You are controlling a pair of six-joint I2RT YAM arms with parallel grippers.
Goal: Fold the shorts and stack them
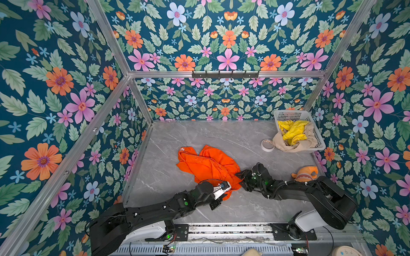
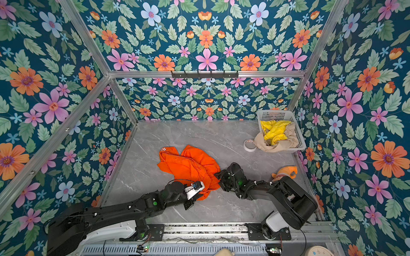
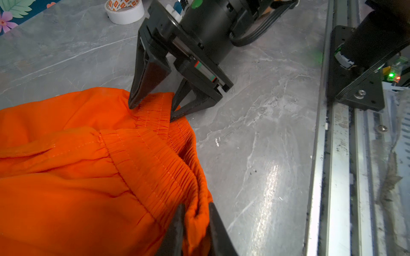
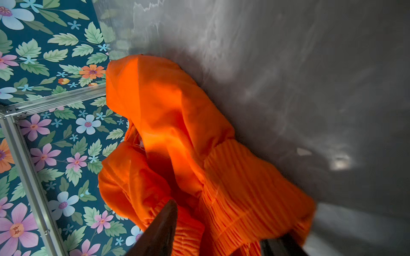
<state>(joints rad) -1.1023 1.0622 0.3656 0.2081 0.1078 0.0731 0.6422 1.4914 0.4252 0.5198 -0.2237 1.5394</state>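
Along the waistband (image 3: 155,153) of the orange shorts (image 1: 206,164), the left gripper (image 3: 196,206) pinches a bunched fold. The right gripper (image 3: 152,110) stands unclosed astride the band further along, likely so that both can pull it straight for folding. I count three pairs: the orange one crumpled mid-table (image 1: 199,133), and the yellow shorts (image 1: 291,130) and beige shorts (image 1: 305,141) heaped in one basket (image 1: 288,114) at the far right. One tape roll (image 1: 267,145) and one plush toy (image 1: 305,174) lie apart.

Left gripper (image 3: 196,205) fingers (image 3: 177,232) clamped on orange shorts (image 3: 77,177); right gripper (image 3: 152,112) fingers apart; both arms (image 1: 155,210) low, angled inward.
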